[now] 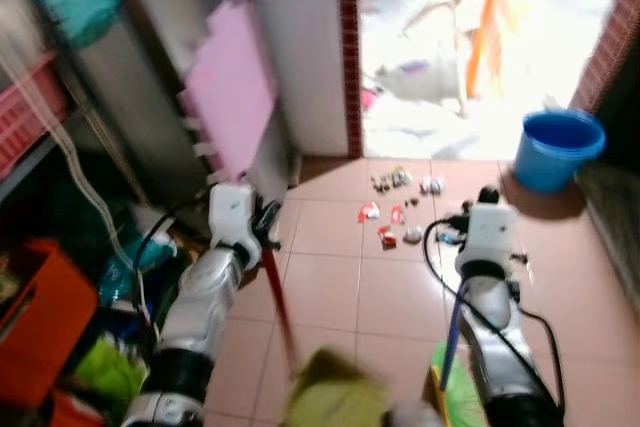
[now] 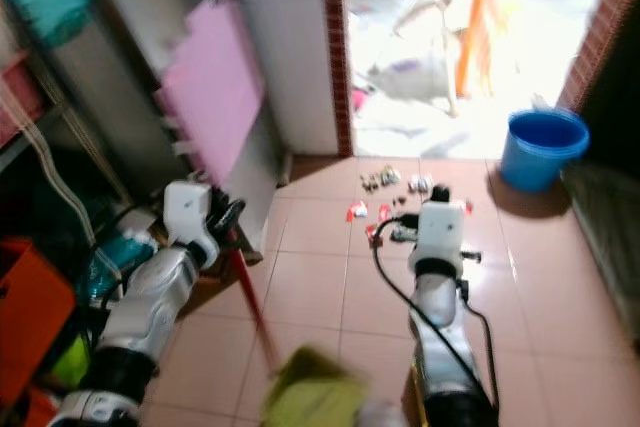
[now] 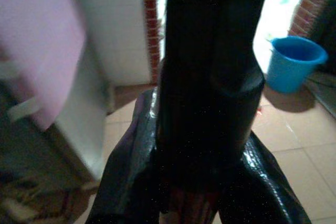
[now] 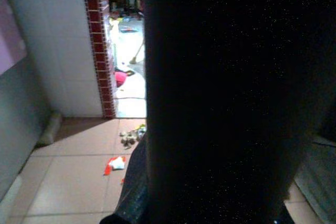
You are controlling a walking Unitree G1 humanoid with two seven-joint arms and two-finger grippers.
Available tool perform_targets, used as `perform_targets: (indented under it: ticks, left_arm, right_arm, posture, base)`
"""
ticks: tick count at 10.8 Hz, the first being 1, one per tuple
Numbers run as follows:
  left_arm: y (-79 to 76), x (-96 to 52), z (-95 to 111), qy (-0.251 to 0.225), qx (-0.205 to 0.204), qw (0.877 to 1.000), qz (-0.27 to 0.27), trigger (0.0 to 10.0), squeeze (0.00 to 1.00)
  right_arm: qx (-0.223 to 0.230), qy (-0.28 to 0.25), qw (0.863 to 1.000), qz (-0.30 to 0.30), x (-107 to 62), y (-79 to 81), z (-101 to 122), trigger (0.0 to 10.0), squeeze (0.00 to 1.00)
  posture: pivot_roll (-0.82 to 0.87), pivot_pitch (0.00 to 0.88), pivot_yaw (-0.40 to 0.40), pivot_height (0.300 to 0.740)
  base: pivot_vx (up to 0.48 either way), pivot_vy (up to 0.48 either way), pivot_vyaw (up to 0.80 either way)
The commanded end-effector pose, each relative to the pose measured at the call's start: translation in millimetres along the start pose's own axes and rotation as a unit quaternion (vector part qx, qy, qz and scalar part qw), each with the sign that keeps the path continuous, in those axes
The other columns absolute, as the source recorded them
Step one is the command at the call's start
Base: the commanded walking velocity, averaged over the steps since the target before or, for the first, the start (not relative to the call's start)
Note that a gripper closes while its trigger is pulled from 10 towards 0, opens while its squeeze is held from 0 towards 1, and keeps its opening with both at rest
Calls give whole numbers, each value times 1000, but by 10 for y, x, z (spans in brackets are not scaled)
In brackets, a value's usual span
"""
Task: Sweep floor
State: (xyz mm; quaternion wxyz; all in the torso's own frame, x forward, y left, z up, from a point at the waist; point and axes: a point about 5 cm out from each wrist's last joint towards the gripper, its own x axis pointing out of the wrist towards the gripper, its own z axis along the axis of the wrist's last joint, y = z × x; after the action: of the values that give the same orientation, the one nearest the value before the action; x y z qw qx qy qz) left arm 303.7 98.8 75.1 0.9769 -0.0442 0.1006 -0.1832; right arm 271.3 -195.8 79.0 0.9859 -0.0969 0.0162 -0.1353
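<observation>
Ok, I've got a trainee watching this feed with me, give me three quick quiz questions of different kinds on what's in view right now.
1. True or false: the litter lies on the tiled floor between the robot and the bright doorway.
2. Multiple choice: the blue bucket stands (a) beside the pink foam mat, (b) on the robot's right near the doorway, (c) between the two arms.
3. Fill in: the left gripper is shut on a ____ handle.

Key: 1 true; 2 b; 3 red.
</observation>
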Motion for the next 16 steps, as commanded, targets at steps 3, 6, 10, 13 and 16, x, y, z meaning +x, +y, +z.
perform_targets:
  ticks: [3, 6, 10, 13, 16]
  left_arm:
    - [48, -73, 58, -33, -24, 999, 24, 10000, 0]
    - [-38, -74, 65, -38, -21, 999, 24, 10000, 0]
    - [-4, -122, 79, -57, -31, 996, 59, 10000, 0]
    - [-57, -83, 97, -58, -30, 997, 42, 10000, 0]
    - [-81, -61, 111, -57, -30, 998, 28, 10000, 0]
  right_arm:
    - [-7, -30, 999, 23, 94, 104, 146, 10000, 0]
    - [-19, -41, 998, 47, 174, 110, 213, 10000, 0]
    - [-26, -59, 992, 106, 309, 341, 371, 10000, 0]
    - [-20, -54, 993, 102, 242, 321, 307, 10000, 0]
    - [-19, -52, 995, 87, 226, 272, 287, 10000, 0]
  posture:
    - [-100, 0, 108, 740]
    - [-77, 0, 36, 740]
    - [-40, 0, -47, 740]
    - [-60, 0, -19, 740]
    - [-76, 0, 6, 740]
  base:
    - [0, 0, 0]
    - [0, 0, 0]
    - [0, 0, 0]
    - [0, -246, 0]
    - [0, -441, 0]
